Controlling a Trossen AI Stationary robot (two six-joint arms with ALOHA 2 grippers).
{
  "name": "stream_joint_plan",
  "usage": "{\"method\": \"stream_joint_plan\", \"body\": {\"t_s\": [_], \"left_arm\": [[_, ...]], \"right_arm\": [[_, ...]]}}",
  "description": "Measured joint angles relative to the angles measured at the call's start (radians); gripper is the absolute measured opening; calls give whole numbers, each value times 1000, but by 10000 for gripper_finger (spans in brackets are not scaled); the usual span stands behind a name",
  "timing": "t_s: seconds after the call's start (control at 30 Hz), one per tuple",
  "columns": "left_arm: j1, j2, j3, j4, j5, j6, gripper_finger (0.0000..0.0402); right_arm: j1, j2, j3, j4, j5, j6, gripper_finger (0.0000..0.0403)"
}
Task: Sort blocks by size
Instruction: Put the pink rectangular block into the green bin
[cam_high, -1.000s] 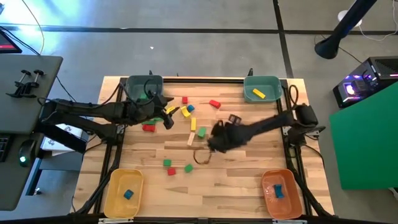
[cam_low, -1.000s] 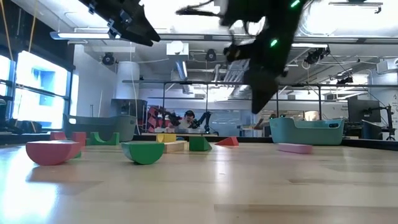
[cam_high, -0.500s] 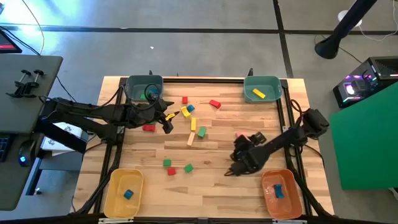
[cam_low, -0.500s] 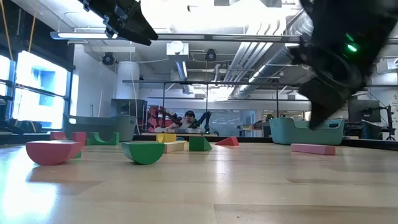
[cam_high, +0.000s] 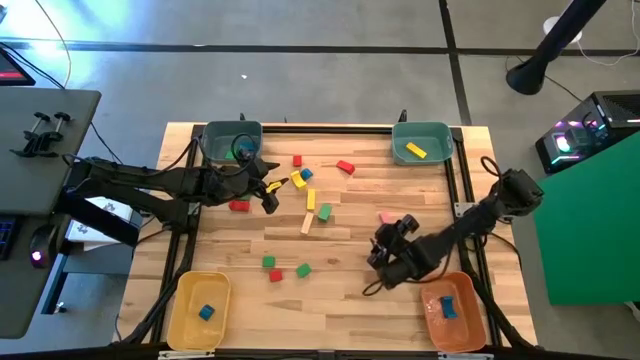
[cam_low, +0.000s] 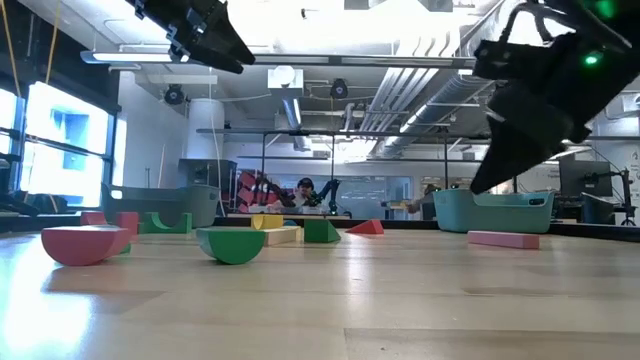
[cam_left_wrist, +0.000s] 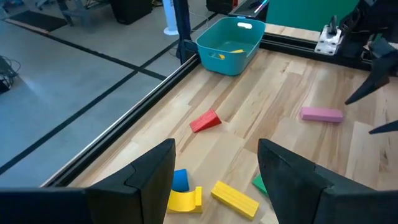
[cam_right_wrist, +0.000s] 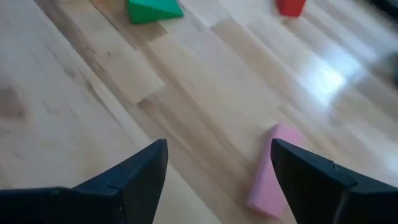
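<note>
**Sorting partly done: at least 5 blocks binned, most loose on the table**

From above, 1 blue block lies in the yellow bin (cam_high: 200, 312), 1 blue block in the orange bin (cam_high: 452, 310), 1 yellow bar in the right teal bin (cam_high: 421, 146), and something green and something blue in the left teal bin (cam_high: 231, 142). About a dozen blocks are left scattered on the pale, glossy plank table (cam_high: 340, 290).

The right gripper (cam_high: 383, 262) hangs above the table beside the orange bin, fingers apart and empty; the matte pink bar (cam_right_wrist: 272, 170) lies just ahead of it. The left gripper (cam_high: 270, 190) hovers, spread and empty, by the yellow arch (cam_left_wrist: 182, 200), flat yellow bar (cam_left_wrist: 234, 196) and red wedge (cam_left_wrist: 204, 121). The blocks look like painted wood; the bins are smooth plastic.
</note>
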Motion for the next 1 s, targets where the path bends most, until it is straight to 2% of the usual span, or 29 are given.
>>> {"method": "stream_joint_plan", "body": {"t_s": [0.13, 0.3, 0.37, 0.43, 0.5, 0.6, 0.67, 0.8, 0.87, 1.0], "left_arm": [[0, 0, 0, 0, 0, -1, 216], [-10, 0, 0, -13, 0, -10, 216], [-14, 0, 0, -14, 0, -10, 216], [-14, 0, 0, -14, 0, -9, 216], [-14, 0, 0, -15, -1, -9, 216], [-14, 0, 0, -16, -17, -8, 216], [-14, 0, 0, -15, -27, -6, 216], [-13, 0, 0, -15, -29, 1, 216], [-12, 0, 0, -15, -31, 7, 216], [-12, 0, 0, -16, -33, 19, 216]], "right_arm": [[-20, 0, 0, -63, -22, 19, 280], [38, -52, -87, -268, 79, 297, 279], [69, -100, -154, -229, 126, 406, 279], [90, -141, -232, -110, 158, 449, 279], [95, -162, -304, 80, 180, 438, 279], [63, -156, -391, 354, 175, 321, 279], [31, -141, -422, 460, 158, 247, 279], [-45, -106, -431, 498, 102, 193, 279], [-87, -83, -431, 497, 28, 142, 272], [-136, -40, -427, 507, -35, 83, 224]]}}
